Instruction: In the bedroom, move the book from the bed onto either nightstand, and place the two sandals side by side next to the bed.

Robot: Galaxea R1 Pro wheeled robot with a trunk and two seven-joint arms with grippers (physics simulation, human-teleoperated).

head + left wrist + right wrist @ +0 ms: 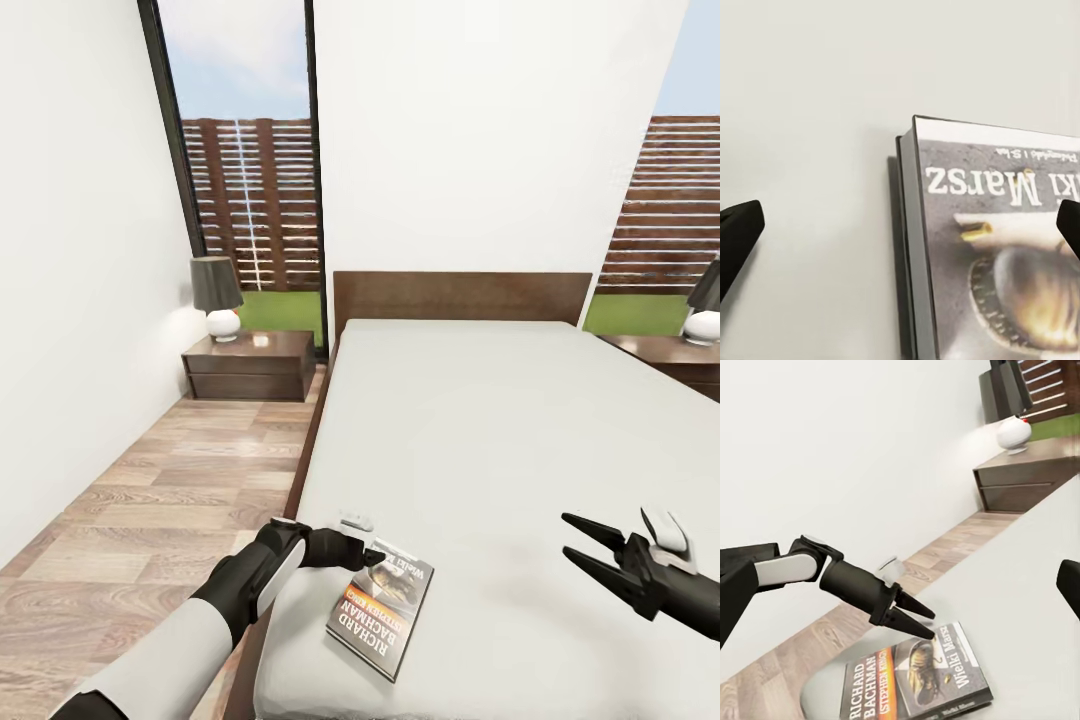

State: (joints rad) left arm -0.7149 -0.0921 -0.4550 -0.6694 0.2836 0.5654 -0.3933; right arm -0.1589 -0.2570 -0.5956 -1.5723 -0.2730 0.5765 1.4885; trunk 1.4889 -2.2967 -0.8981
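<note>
We see the book (381,608) lying flat on the bed (480,420), lower centre, long axis running down-left; the left gripper (375,556), jaws wide, hovers over its top edge, nearer than the open right gripper (590,548).

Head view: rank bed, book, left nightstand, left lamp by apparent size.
1. bed
2. left nightstand and book: look alike; the book sits nearer the camera, so unsure
3. left lamp
</note>
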